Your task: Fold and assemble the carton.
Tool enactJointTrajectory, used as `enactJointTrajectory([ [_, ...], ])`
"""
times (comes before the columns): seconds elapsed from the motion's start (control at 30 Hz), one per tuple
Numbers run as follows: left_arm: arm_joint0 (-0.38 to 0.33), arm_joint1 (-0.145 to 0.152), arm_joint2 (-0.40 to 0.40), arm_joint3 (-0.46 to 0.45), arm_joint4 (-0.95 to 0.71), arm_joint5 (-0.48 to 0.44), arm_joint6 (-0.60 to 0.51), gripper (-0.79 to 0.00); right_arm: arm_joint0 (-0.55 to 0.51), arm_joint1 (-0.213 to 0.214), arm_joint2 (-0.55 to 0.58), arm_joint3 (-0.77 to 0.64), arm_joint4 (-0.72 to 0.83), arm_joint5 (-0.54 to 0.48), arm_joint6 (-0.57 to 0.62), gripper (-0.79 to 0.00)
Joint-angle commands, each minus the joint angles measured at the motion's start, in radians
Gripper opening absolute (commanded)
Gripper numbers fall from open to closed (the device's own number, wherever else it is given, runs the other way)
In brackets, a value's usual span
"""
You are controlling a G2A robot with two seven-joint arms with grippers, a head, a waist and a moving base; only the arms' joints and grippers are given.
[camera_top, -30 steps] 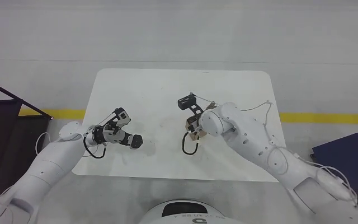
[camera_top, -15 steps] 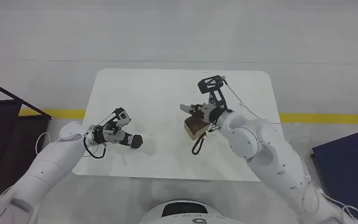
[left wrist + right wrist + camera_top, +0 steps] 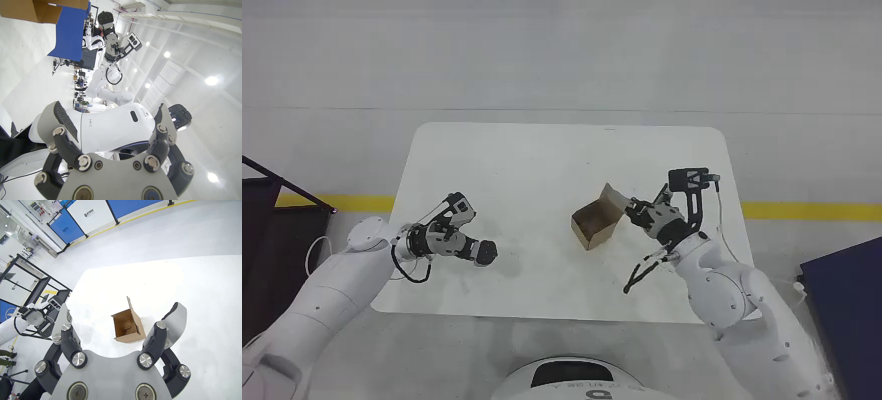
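Since half a second ago my right arm has swung away from the brown carton [image 3: 595, 224], towards the right edge of the bench [image 3: 522, 170], and has let go of it; the left arm has not shifted. Now the right gripper [image 3: 639, 212] sits just beside the carton on its right side, and from the right wrist view I see its fingers [image 3: 177, 309] spread wide and holding nothing, with bare bench between them and the carton [image 3: 127, 326]. That carton stands by itself a little right of the bench's centre, its opening facing up, one flap sticking up on the side nearest the right gripper, and folded cardboard showing at its bottom. My left gripper [image 3: 485, 252] is over the left part of the bench about midway between the front and back edges, well apart from the carton. Its fingers [image 3: 64, 121] are also wide open and empty.
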Motion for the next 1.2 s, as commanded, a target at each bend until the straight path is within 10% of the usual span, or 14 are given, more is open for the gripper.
enactJointTrajectory([
  [0.0,0.0,0.0,0.0,0.0,0.0,0.0,0.0,0.0,-0.001,0.0,0.003,0.011,-0.027,0.008,-0.018,0.0],
  [0.07,0.0,0.0,0.0,0.0,0.0,0.0,0.0,0.0,-0.014,-0.001,-0.041,0.044,-0.16,0.024,-0.069,0.0],
  [0.47,0.0,0.0,0.0,0.0,0.0,0.0,0.0,0.0,-0.06,-0.031,-0.101,0.342,0.295,-0.284,-0.22,0.0],
  [1.17,0.0,0.0,0.0,0.0,0.0,0.0,0.0,0.0,0.422,-0.137,-0.294,0.773,0.423,-0.354,-0.215,0.0],
])
